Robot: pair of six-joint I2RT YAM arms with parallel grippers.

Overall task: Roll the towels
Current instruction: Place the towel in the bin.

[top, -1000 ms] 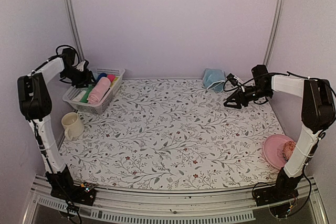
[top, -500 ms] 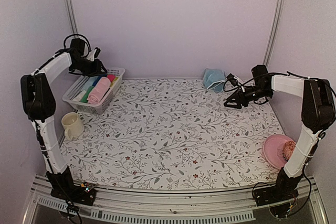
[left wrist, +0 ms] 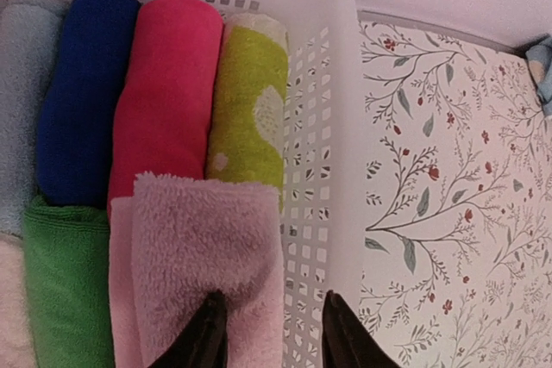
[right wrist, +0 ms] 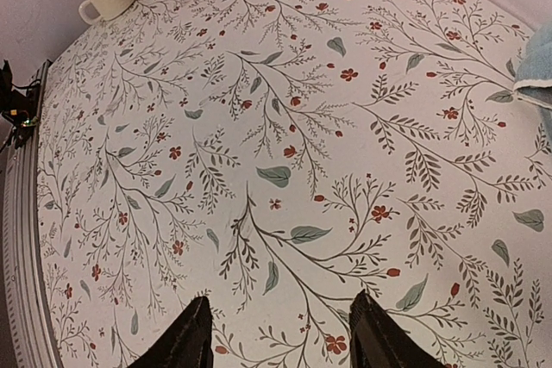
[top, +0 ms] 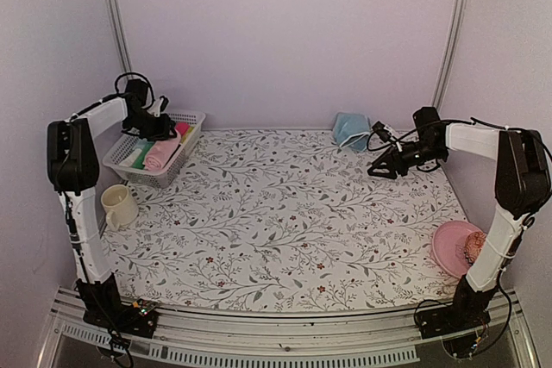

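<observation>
1. Over the desk (top: 285, 213), seen from above, the left claw (top: 162, 129) is hanging above the white basket (top: 197, 118), where the rolled pink towel (top: 162, 152) is lying. The light blue towel (top: 349, 131) is sitting crumpled at the back edge, near the right claw (top: 378, 170).
2. Left wrist: the left claw (left wrist: 272, 321) is standing partly spread, straddling the pink towel's (left wrist: 203, 247) edge and the basket's wall (left wrist: 315, 170).
3. Right wrist: the right claw (right wrist: 280, 321) is standing spread above the flowered desk (right wrist: 259, 127), with the light blue towel (right wrist: 536, 71) showing at the right edge.
</observation>
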